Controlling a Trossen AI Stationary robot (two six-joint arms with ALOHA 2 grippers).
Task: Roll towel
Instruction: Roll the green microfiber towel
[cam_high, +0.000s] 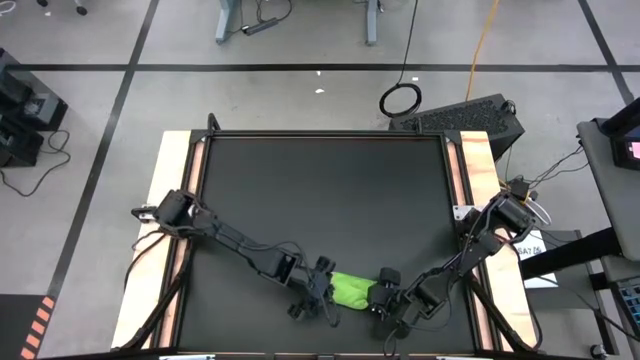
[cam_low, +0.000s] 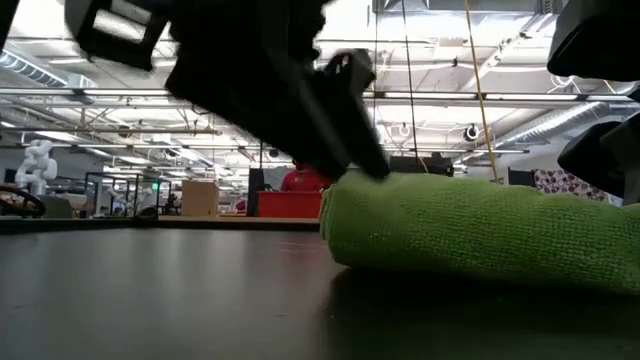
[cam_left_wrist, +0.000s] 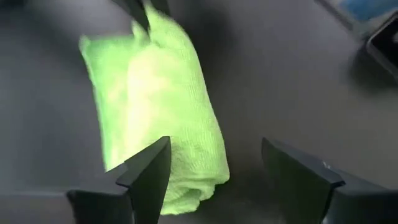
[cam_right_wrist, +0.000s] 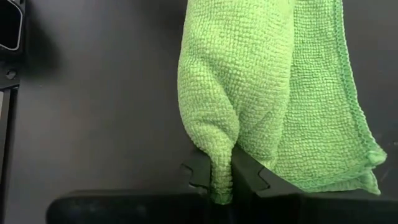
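Note:
The lime-green towel (cam_high: 350, 290) lies partly rolled into a thick bundle on the black table (cam_high: 320, 200), close to its near edge. It fills the right half of the low view (cam_low: 480, 230). My left gripper (cam_high: 322, 292) stands open at the towel's left end; in its wrist view (cam_left_wrist: 217, 177) one finger stands in front of the roll's end (cam_left_wrist: 186, 168) and the other over bare table. My right gripper (cam_high: 383, 295) is shut on the towel's right end. My left gripper has one fingertip (cam_low: 365, 160) at the top of the roll's left end; I cannot tell whether it touches. My right gripper pinches a bulging fold of the towel (cam_right_wrist: 219, 163) between its two fingertips at the towel's right end, coming in low from the table's right. A flat hemmed layer (cam_right_wrist: 336, 137) lies beside the fold on the table.
Light wooden strips (cam_high: 175, 200) run along the table's left and right sides. A white paper (cam_high: 530, 250) lies just beyond the right strip. The far half of the black table holds nothing I can see.

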